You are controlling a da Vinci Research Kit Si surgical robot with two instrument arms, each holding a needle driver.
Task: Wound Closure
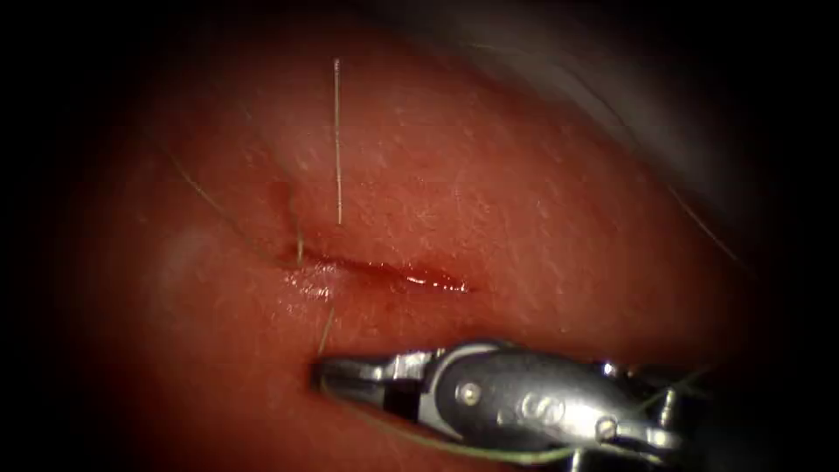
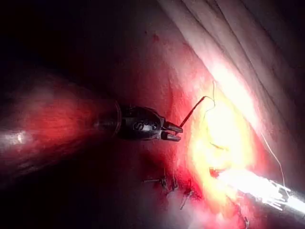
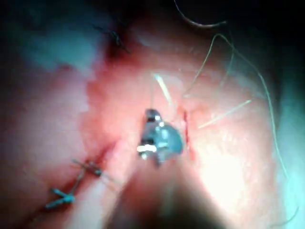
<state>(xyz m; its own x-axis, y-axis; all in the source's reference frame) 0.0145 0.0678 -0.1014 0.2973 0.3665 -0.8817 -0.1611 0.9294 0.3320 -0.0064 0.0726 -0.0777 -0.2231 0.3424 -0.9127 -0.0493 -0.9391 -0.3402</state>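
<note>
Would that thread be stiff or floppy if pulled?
Probably floppy: the thread lies in loose curves over the tissue from the right hand. Likely light and slippery, being so thin. Its short end above the cut stands straight, so perhaps springy.

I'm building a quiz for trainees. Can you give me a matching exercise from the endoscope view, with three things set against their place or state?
Things:
1. cut
2. right pincer
3. straight pale thread

Place or state:
A. lying on the tissue above the cut
B. below the cut, green thread at its tip
C. glistening with red fluid

Pairs: 1-C, 2-B, 3-A.
</note>
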